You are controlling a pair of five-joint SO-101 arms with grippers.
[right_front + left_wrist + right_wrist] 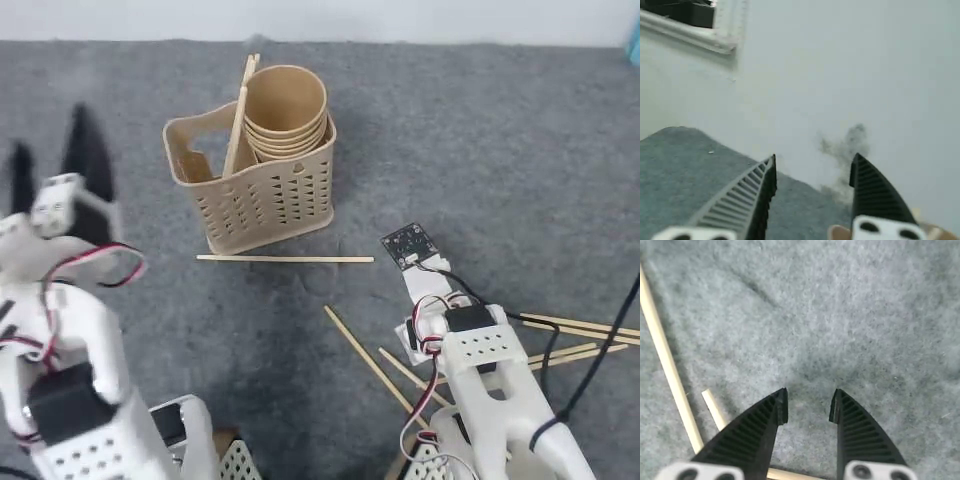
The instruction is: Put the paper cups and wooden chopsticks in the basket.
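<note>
My right end effector (807,407) hung close over the surface (865,315), jaws partly open and holding nothing. Only bare grey felt lay between them. The nearest chopstick (666,365) lay off to one side, with a shorter end just beside it, and neither was inside the jaws.

I judged the step in hand to be picking up a chopstick. To do it well, I needed to slide sideways until one stick alone crossed the gap. I would then turn the wrist so the jaws straddled it squarely, drop until the tips brushed the felt, and close near its middle so it would not tip. Pinching two together looked the likeliest slip.

My left end effector (812,165) was partly open and empty, raised and pointing at the wall, so I would leave it parked.

Further out, more chopsticks (372,362) lay scattered around the right arm, and one lay just in front of the basket (290,200). The cups (285,105) sat stacked in the basket, with two sticks upright beside them.
</note>
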